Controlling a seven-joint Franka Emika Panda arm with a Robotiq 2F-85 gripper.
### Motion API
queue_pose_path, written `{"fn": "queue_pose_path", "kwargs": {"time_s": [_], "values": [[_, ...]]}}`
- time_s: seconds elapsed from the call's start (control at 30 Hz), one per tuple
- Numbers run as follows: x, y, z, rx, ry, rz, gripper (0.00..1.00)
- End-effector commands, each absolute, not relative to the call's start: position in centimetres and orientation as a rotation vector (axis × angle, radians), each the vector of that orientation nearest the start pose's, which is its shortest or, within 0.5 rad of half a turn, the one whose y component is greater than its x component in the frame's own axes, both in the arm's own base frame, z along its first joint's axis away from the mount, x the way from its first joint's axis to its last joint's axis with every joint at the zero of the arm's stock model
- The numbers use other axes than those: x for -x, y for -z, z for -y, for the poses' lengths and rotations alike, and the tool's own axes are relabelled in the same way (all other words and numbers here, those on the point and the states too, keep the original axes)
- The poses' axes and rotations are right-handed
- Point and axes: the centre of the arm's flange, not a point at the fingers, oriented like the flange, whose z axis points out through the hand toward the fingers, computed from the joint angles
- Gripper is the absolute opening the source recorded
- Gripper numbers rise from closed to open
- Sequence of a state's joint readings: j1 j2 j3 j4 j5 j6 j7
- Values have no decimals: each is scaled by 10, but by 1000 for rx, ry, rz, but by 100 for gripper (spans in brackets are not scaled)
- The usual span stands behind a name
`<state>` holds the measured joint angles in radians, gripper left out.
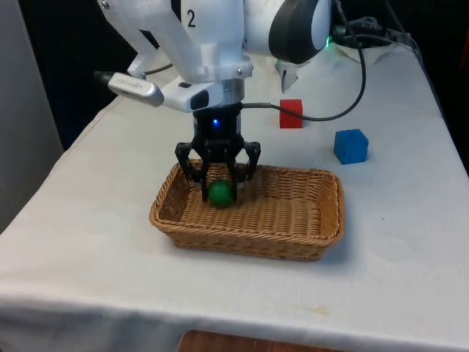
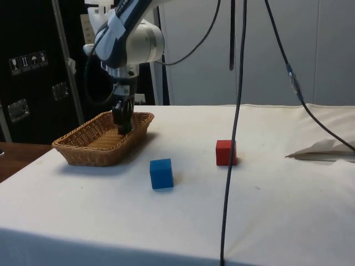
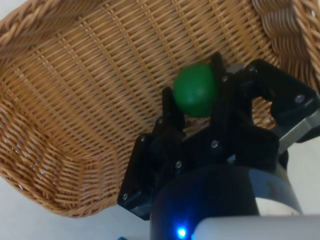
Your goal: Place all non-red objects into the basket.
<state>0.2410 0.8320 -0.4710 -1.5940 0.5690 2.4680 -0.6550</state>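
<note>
The jaws (image 1: 219, 192) were clamped on the green ball (image 1: 220, 193), low inside the basket (image 1: 315, 238) at the end on the front view's left. Judged risk: the released ball could roll across the weave. The blue cube (image 1: 351, 145) waited on the tabletop (image 1: 95, 235); the red cube (image 1: 291, 113) stayed out. The wrist view (image 3: 195, 90) confirmed finger contact, which the side view's basket wall hid.

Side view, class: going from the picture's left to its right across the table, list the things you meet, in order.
Basket with the gripper lowered into it → blue cube → red cube.
</note>
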Motion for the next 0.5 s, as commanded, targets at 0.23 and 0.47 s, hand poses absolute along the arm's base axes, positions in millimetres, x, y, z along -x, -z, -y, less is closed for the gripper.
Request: {"fn": "queue_pose_path", "kwargs": {"time_s": [0.23, 0.47], "values": [[-701, -190, 113, 3130, 271, 250, 63], [-701, -189, 113, 3129, 270, 248, 100]]}}
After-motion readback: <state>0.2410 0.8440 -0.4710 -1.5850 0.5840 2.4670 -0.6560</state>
